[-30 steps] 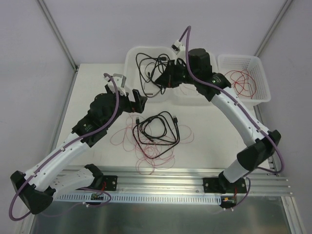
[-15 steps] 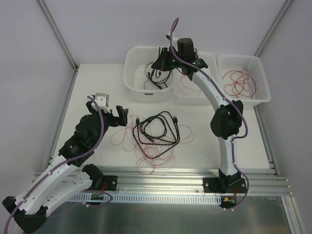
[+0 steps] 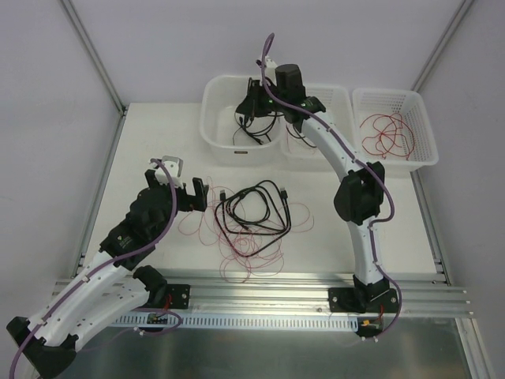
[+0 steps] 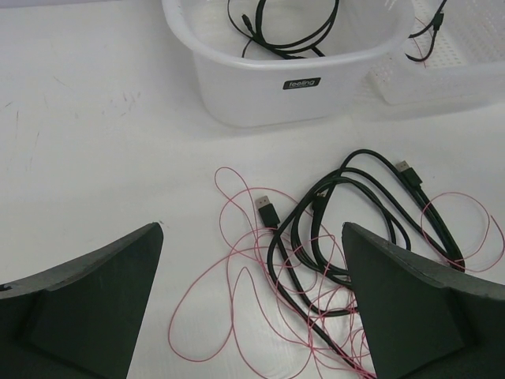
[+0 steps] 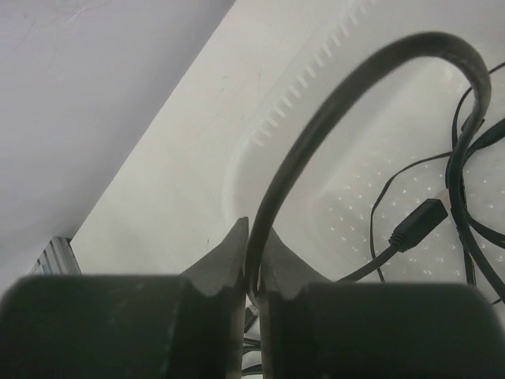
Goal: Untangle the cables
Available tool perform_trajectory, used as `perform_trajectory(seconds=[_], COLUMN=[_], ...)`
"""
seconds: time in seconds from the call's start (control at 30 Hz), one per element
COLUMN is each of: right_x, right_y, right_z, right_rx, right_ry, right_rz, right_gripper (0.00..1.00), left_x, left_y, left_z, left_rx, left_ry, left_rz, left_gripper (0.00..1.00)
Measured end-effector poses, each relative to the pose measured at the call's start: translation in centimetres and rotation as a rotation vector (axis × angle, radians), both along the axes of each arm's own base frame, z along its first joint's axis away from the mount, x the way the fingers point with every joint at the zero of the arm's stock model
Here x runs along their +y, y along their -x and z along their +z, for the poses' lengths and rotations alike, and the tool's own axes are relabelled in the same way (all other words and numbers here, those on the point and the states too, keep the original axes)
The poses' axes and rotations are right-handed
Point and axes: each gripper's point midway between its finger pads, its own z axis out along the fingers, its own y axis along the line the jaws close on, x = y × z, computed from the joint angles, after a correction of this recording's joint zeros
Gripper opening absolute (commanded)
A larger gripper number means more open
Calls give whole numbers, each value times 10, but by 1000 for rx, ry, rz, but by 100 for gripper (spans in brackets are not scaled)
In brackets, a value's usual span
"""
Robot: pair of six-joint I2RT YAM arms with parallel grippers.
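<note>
A tangle of black cables (image 3: 254, 207) and thin red wires (image 3: 237, 246) lies mid-table; it also shows in the left wrist view, black cables (image 4: 359, 229) over red wires (image 4: 237, 260). My left gripper (image 3: 183, 193) is open and empty, just left of the tangle and above the table. My right gripper (image 3: 254, 99) is shut on a black cable (image 5: 316, 118) and holds it over the left white bin (image 3: 217, 134), where more black cable (image 3: 251, 126) hangs and lies. In the right wrist view the cable arcs up from between the closed fingertips (image 5: 237, 245).
A middle white bin (image 3: 293, 154) with red wire stands next to the left bin. A white basket (image 3: 422, 134) at back right holds red wire loops (image 3: 387, 133). A metal rail (image 3: 260, 288) runs along the table's near edge.
My right gripper has lowered the black cable over the left bin. My left arm drew back to the left and now sits beside the tangle.
</note>
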Motion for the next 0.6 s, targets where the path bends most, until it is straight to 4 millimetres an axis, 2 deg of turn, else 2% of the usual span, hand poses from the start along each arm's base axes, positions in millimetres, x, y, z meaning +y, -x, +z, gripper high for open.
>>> perform_trajectory(seconds=[0.1,0.17,0.2,0.23,0.27,0.3,0.4,0.47,0.53,0.6], right_x=[6,8,8,9,9,8,3,-4,-14,-26], right_y=[5,6,6,6,6,5,8,10,15,20], right_z=[16,19,16,12,7,2,-21,-34,-42,-40], right_rx=[-37,-46,-46,-44,-37,-31,3,23,34,34], right_ry=[-14,-14,-5,5,16,31,96,147,207,262], right_rz=[12,14,14,13,13,12,4,-5,-18,-34], right_gripper=[29,43,49,61,66,77,93,99,97,97], left_x=[1,2,2,2,2,2,0,-1,-2,-3], left_y=[0,-1,-1,-1,0,0,0,0,0,0], left_z=[0,0,0,0,0,0,0,0,-1,-3], left_rx=[0,0,1,1,1,1,3,4,7,13], left_ry=[3,4,3,3,3,4,5,6,5,2], left_rz=[0,4,3,3,3,2,-5,-13,-16,-21], left_gripper=[99,99,99,99,99,99,99,99,99,99])
